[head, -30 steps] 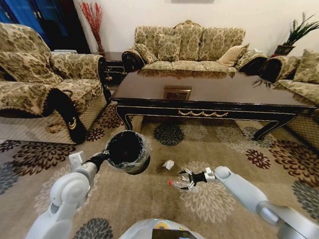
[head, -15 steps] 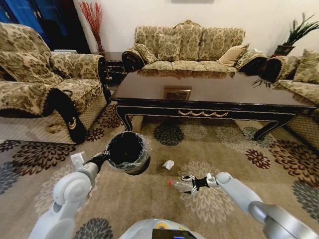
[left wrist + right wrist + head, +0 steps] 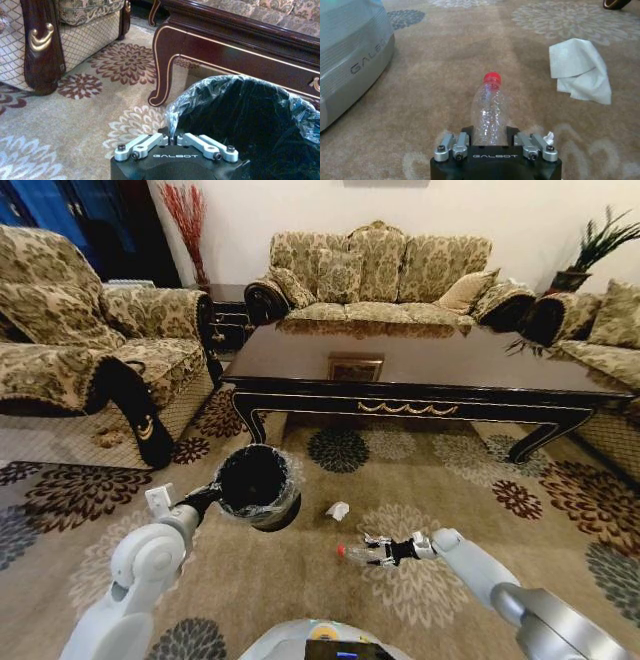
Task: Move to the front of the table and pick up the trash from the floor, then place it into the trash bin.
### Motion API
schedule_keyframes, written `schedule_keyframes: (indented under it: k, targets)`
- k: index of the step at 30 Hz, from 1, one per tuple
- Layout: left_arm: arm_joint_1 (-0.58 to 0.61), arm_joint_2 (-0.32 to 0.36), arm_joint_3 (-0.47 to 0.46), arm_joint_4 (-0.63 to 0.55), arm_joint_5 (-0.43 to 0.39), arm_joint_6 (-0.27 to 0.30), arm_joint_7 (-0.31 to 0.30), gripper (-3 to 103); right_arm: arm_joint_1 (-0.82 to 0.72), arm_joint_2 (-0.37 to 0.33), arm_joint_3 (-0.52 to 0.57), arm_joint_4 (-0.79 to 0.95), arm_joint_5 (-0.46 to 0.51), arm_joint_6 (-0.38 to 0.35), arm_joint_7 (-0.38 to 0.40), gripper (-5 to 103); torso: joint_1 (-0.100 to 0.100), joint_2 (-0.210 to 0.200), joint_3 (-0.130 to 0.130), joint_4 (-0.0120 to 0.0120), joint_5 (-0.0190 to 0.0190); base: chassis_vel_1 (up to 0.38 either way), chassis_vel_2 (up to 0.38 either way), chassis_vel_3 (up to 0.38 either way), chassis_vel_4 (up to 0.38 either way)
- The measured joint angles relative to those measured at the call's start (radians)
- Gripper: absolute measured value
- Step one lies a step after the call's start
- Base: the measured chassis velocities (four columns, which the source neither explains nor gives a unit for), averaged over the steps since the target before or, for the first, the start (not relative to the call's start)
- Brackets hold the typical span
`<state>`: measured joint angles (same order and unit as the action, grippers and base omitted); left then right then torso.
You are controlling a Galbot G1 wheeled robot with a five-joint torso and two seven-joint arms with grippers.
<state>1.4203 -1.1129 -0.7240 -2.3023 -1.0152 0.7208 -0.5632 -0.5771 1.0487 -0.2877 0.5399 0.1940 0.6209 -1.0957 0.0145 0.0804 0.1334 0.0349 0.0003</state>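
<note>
Bottle (image 3: 489, 112) lies flat on carpet, red cap pointing away from right gripper (image 3: 380, 552), whose fingers straddle its base, not clearly clamped. Left gripper (image 3: 175, 144) pinches bin (image 3: 255, 485) rim, bin held up.

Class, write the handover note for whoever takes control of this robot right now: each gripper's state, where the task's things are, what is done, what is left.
Left gripper: shut on the trash bin, pinching its lined rim and holding it above the carpet, in front of the table.
Right gripper: low at the carpet, closing on the clear bottle; red cap points away from the gripper.
White paper wad: on the carpet between the bin and the bottle.
Done: robot is at the table's front; bin in hand.
Left: bottle into the bin, then the paper wad.
</note>
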Motion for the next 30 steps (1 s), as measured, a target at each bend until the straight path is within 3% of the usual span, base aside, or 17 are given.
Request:
schedule_keyframes:
  k: [5,10,18,21,24,26,30]
  targets:
    - [0.002,0.004,0.004,0.003,0.001,0.0,0.0,3,0.0,-0.025,0.04,0.079,0.064,-0.006,-0.014,34,0.0,0.0,0.0,-0.0002,-0.0001,0.0,0.0,0.0,0.0]
    - [0.014,0.009,0.031,0.017,0.011,-0.001,0.003,3,0.037,-0.103,0.07,0.342,0.263,-0.066,-0.031,22,0.0,0.0,0.0,0.0001,-0.0003,0.0,0.0,0.0,0.0]
    - [0.016,0.013,0.055,0.032,0.009,-0.002,0.006,3,0.14,-0.161,0.028,0.529,0.385,-0.105,0.022,21,0.0,0.0,0.0,-0.0002,-0.0006,0.0,0.0,0.0,0.0]
    - [0.01,0.015,0.06,0.043,0.008,-0.003,0.006,3,0.19,-0.165,-0.016,0.604,0.465,-0.112,0.083,21,0.0,0.0,0.0,0.0001,-0.0003,0.0,0.0,0.0,0.0]
    - [-0.001,0.016,0.067,0.054,0.008,-0.002,0.009,3,0.237,-0.147,-0.081,0.75,0.58,-0.112,0.218,21,0.0,0.0,0.0,0.0002,-0.0003,0.0,0.0,0.0,0.0]
    - [-0.003,0.016,0.069,0.055,0.008,-0.002,0.01,3,0.243,-0.143,-0.091,0.772,0.593,-0.113,0.238,21,0.0,0.0,0.0,0.0002,-0.0003,0.0,0.0,0.0,0.0]
    - [-0.008,0.014,0.074,0.063,0.009,-0.002,0.014,3,0.312,-0.098,-0.212,0.905,0.684,-0.117,0.407,21,0.0,0.0,0.0,0.0001,-0.0007,0.0,0.0,0.0,0.0]
